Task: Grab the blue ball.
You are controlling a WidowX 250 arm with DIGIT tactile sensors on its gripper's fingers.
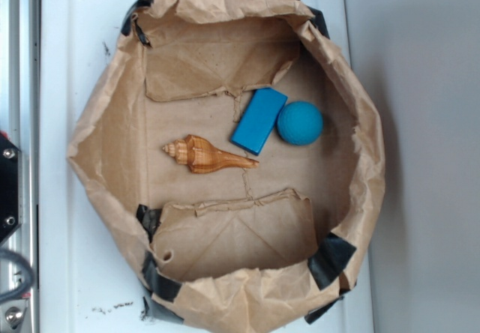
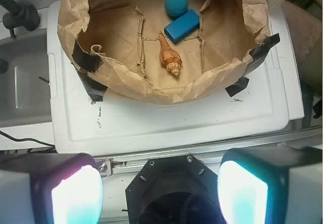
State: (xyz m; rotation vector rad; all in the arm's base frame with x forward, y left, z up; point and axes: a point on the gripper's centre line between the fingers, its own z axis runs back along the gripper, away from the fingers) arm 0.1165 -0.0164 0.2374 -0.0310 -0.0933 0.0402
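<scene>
Approach stage, nothing grabbed yet. The gripper [image 2: 160, 188] hangs back over the white tray's [image 2: 166, 125] near edge, jaws spread wide and empty. The blue ball [image 2: 176, 3] sits far ahead, slightly right of centre, on the paper bag's [image 2: 151, 90] floor and touching the blue block [image 2: 182, 25]. The shell [image 2: 169, 57] lies nearer, on the way. Next move, I'd say: forward over the crumpled near rim, then down. Open room looks tight beside the block.
</scene>
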